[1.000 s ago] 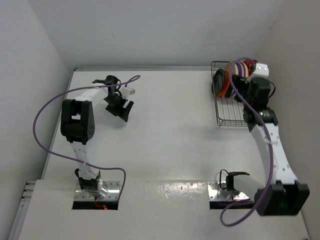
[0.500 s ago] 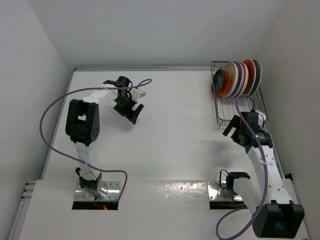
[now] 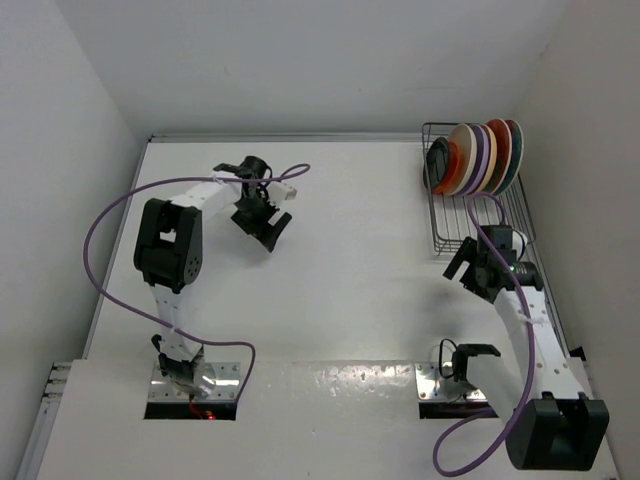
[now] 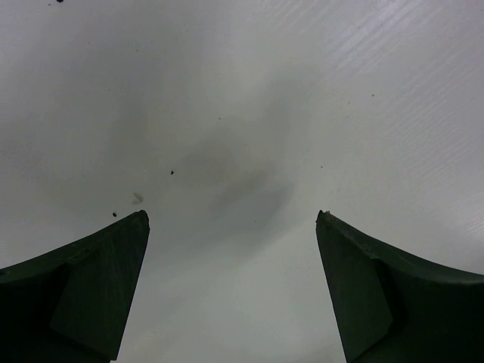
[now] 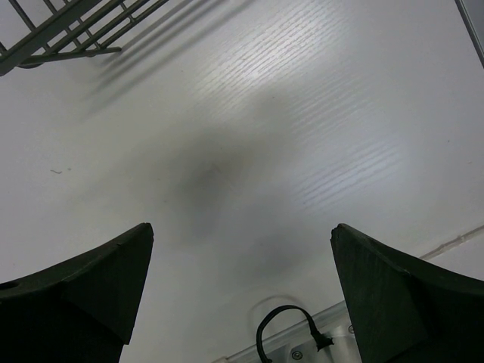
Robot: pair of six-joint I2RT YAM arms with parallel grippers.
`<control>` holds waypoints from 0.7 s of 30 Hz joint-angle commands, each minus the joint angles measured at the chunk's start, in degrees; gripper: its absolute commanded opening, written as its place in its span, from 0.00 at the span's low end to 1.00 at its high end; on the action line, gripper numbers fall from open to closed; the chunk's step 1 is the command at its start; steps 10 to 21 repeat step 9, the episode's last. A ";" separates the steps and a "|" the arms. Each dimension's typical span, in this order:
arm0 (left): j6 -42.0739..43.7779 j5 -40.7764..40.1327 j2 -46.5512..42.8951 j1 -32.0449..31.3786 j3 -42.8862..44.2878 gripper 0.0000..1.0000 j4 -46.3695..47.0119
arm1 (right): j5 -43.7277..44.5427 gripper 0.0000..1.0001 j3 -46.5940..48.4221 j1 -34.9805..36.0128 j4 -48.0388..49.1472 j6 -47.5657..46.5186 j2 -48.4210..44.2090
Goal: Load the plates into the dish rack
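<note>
The flat table top [image 3: 350, 250] under me is white, and my wrist views show a faint grain of fine lines on it. The dark grey metal wire dish rack [image 3: 455, 235] carries a row of colours: a small glossy black round plate [image 3: 437, 158], a small bright orange plate [image 3: 451, 168], a cream-white plate [image 3: 466, 148], a lavender plate [image 3: 483, 150], a red plate [image 3: 499, 140] and a last plate with a teal edge [image 3: 514, 150]. Any pattern on them is too small to read. The fingers [image 4: 83, 295] of my left gripper [image 4: 232, 219] are black, and so are the fingers [image 5: 76, 287] of my right gripper [image 5: 242, 227]. My left arm [image 3: 165, 305] and right arm [image 3: 530, 330] are white with black joints, and my cables [image 3: 110, 207] are purple.
</note>
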 commanded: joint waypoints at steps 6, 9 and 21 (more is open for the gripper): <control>0.18 -1.07 -2.99 -0.66 -0.83 0.97 0.76 | -0.52 1.00 0.18 -0.25 2.67 1.06 -2.20; 0.18 -1.07 -3.51 -0.66 -0.83 0.97 0.76 | -0.96 1.00 -0.08 -0.25 3.81 0.63 -3.34; 0.18 -1.07 -3.51 -0.66 -0.83 0.97 0.76 | -0.96 1.00 -0.08 -0.25 3.81 0.63 -3.34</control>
